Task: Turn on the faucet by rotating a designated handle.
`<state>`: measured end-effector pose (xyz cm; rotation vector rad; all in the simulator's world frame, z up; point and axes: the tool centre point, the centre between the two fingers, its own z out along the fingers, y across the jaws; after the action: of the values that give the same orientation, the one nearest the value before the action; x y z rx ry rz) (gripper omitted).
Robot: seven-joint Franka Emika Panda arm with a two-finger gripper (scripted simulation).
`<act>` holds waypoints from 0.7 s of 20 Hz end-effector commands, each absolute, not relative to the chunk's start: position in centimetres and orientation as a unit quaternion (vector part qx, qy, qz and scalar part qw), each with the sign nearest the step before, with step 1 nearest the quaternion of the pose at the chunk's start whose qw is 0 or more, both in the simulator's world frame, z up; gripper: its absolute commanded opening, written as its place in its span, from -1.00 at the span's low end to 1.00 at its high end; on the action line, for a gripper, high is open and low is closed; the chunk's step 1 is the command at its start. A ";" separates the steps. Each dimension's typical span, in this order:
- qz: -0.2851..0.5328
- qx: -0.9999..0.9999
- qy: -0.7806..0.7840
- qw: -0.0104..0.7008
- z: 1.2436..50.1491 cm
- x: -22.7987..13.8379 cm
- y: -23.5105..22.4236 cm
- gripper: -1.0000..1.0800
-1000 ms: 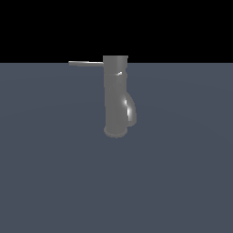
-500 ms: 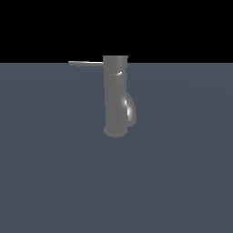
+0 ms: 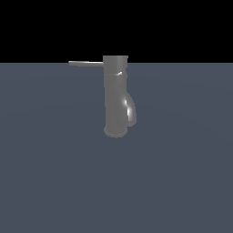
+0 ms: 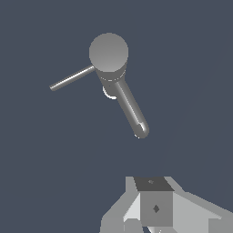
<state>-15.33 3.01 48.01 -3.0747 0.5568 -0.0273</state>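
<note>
On the dark grey worktop (image 3: 182,182), well in front of the black background, the faucet (image 3: 115,98) stands upright near the middle of the exterior view, its round flared base resting on the surface. The handle (image 3: 86,63), a thin straight rod, projects level from the cylinder's top toward the exterior view's left. A short curved spout bulges from the body on the exterior view's right. No brand, label or writing can be read on any part.

The surface is bare and uniform on every side of the faucet, leaving open room all round the handle; no edge of the worktop shows apart from the far horizon line.

In the wrist view the faucet (image 4: 109,53) is seen from above: a round cap, the handle (image 4: 72,78) running out to one side, the spout angled away on another. The gripper (image 4: 152,214) shows only as pale grey blocky housing at the frame's border, well apart from the faucet and touching nothing. Its fingertips lie out of frame, so whether it is released or clenched cannot be told.
</note>
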 end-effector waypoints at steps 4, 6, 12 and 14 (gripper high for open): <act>-0.003 -0.970 0.241 0.016 46.6 -12.3 4.1 -1.00; -0.001 -0.964 0.264 0.018 46.0 -11.2 4.5 -1.00; 0.005 -0.943 0.332 0.022 44.1 -8.0 5.8 -1.00; 0.006 -0.935 0.354 0.022 43.4 -7.0 6.2 -1.00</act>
<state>-7.76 5.87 43.91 -2.9173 1.0444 0.0157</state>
